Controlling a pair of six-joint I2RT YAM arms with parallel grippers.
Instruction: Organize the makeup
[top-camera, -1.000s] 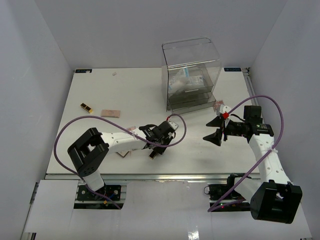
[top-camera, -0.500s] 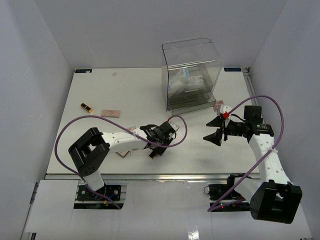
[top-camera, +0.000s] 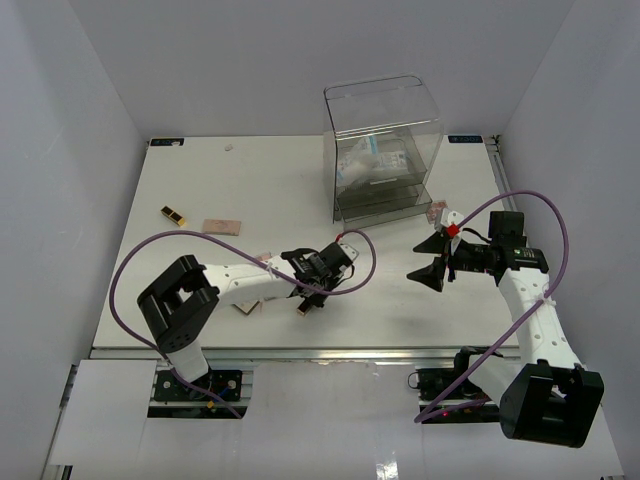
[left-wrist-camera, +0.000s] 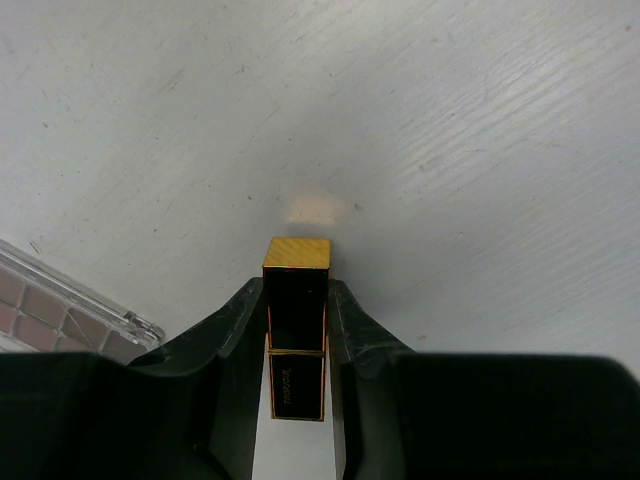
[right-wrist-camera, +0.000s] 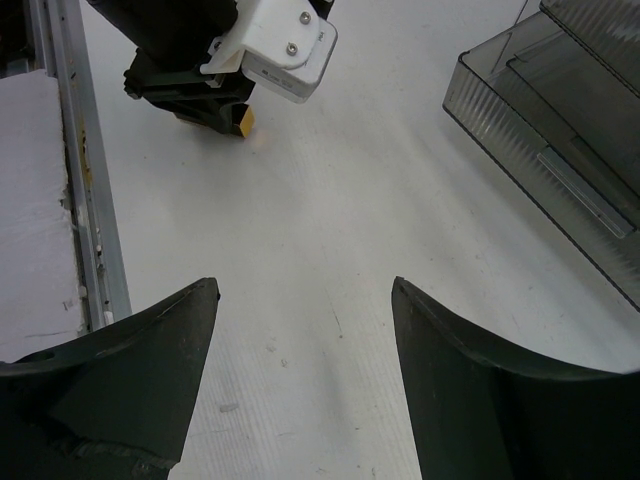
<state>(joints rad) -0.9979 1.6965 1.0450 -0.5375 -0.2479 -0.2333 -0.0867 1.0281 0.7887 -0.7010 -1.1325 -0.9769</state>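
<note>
Left gripper (left-wrist-camera: 296, 296) jaws narrower than second ago; now clamped on both flanks of lipstick tube (left-wrist-camera: 297, 256), table (top-camera: 250, 180) 6 o'clock; lift looks next; right gripper (right-wrist-camera: 303, 290) jaws wide apart, empty, 3 o'clock; drawer box (top-camera: 385, 150) 1 o'clock.

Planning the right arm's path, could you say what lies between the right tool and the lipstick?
Only bare table separates right tool from lipstick; right wrist view shows it.
</note>
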